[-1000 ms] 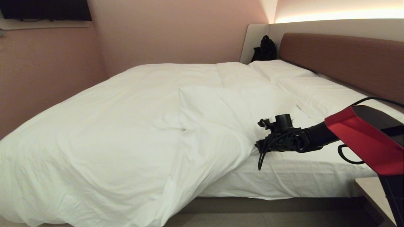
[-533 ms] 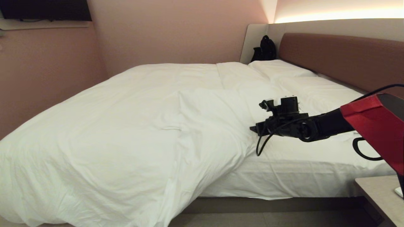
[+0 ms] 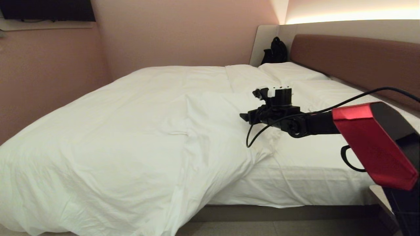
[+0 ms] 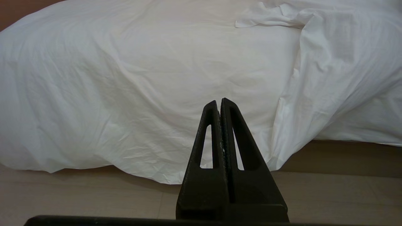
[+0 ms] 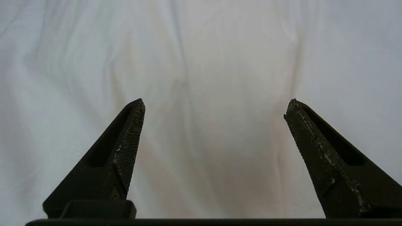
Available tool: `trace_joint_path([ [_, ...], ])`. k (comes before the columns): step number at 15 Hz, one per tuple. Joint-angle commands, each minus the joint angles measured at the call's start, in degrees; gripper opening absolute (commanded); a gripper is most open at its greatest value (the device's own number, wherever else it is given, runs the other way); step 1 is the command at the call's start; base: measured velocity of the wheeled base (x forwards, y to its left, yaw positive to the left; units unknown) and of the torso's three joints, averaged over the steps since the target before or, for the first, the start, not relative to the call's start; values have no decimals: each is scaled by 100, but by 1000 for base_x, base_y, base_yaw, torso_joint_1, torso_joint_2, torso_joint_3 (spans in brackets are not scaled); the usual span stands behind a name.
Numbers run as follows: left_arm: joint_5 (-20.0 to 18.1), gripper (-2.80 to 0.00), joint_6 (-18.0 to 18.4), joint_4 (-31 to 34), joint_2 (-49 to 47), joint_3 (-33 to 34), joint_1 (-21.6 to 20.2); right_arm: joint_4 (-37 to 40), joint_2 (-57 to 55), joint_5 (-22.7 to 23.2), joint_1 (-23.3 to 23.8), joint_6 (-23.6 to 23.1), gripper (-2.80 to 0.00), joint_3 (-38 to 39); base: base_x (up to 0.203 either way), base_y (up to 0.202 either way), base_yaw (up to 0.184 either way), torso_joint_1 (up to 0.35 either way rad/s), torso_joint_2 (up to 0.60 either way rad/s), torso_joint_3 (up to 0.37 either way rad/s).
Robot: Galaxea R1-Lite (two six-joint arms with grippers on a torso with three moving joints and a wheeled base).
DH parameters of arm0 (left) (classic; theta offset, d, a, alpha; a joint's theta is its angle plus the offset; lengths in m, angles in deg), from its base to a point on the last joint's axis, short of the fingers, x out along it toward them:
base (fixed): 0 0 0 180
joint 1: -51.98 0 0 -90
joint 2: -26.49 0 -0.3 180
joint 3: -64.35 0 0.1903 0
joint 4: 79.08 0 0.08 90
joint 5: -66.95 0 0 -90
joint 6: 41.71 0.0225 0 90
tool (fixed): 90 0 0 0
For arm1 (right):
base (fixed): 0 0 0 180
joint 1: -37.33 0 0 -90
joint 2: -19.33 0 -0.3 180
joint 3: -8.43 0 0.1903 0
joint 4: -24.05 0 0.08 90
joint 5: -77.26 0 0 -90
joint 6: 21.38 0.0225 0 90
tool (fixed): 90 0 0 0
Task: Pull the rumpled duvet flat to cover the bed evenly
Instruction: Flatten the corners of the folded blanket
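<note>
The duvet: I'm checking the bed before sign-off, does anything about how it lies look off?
Yes. The duvet lies askew: it spills over the bed's near edge toward the floor, while near the headboard the sheeted mattress lies bare. The open right gripper hovers over its edge.

A plain white duvet [image 3: 131, 131] lies on the bed [image 3: 282, 213] with its grey-beige base and reddish-brown headboard [image 3: 354, 62].

Cut off by the head view's left and lower edges: the duvet [image 3: 124, 137], where it spills over the bed's [image 3: 282, 213] near corner. Visible to the left of the wrist housing in that view: the right gripper's [image 5: 213, 106] fingers [image 5: 128, 138]. Cropped at the top left corner: a dark wall-mounted screen [image 3: 49, 9]; too dim to identify: a black bag-like shape [image 3: 275, 50] beside the headboard [image 3: 354, 62].
</note>
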Motion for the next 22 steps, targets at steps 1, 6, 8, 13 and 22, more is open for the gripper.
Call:
trace_joint_path([
  [1,3,-280,-5,-2,0,-7,-2,-6,-417,-18,-75,-30,0,-237,0,0,0,0,0,0],
  [6,3,-280,4,-2,0,-6,-2,-67,-716,-18,-128,-100,0,-237,0,0,0,0,0,0],
  [8,3,-280,4,-2,0,2,-2,-108,-631,-22,-122,-87,0,-229,0,0,0,0,0,0],
  [13,3,-280,-3,-2,0,1,-2,-129,-354,-176,-128,-112,0,-205,0,0,0,0,0,0],
  [22,3,-280,4,-2,0,2,-2,-504,-1196,-132,-129,-222,0,-237,0,0,0,0,0,0],
])
